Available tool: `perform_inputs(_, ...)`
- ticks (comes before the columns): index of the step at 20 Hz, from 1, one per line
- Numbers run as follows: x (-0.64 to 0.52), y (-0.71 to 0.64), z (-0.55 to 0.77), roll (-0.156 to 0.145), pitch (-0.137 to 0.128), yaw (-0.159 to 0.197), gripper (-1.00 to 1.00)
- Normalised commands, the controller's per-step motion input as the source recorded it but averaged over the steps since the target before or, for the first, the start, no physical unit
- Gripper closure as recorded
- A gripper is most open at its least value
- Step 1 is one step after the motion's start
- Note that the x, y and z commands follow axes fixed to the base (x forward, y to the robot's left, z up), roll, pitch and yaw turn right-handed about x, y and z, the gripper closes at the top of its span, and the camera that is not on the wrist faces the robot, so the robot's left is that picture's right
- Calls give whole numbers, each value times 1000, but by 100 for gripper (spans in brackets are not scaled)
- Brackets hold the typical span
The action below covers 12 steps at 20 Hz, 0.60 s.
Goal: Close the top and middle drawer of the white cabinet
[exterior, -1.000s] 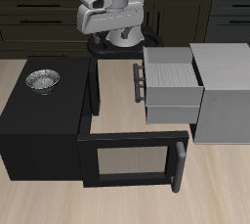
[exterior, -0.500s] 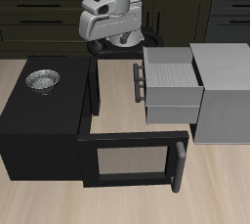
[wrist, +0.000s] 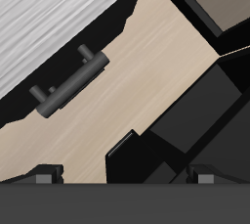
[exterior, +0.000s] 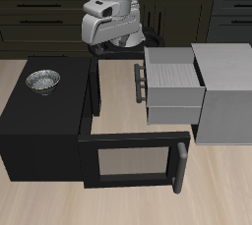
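The white cabinet (exterior: 226, 91) stands on the table beside the black box. Its top drawer (exterior: 173, 72) and middle drawer (exterior: 175, 107) are both pulled out toward the black box, stacked flush, with dark bar handles (exterior: 139, 80) on their fronts. My gripper (exterior: 119, 42) hangs above the table's back, behind the drawer fronts and apart from them. In the wrist view the gripper (wrist: 123, 177) is open and empty, with both fingertips (wrist: 44, 175) showing. That view also shows the top drawer's striped inside (wrist: 49, 18) and a handle (wrist: 68, 79) over bare table.
A black box (exterior: 39, 121) has its windowed door (exterior: 133, 160) hinged open, lying toward the table's front edge and reaching below the drawers. A metal bowl (exterior: 42, 79) sits on top of the black box. A strip of bare table (exterior: 118, 86) lies between box and drawer fronts.
My arm has shifted slightly lower and a little toward the cabinet. The drawers, door and bowl have not moved.
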Motion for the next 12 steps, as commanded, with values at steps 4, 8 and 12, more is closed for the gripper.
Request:
perform_inputs(4, 117, 23, -125, 57, 12, 164, -100)
perform_inputs(8, 114, -11, 31, -7, -26, 94, -100)
perform_inputs(12, 114, 81, -24, 12, -14, 137, -100)
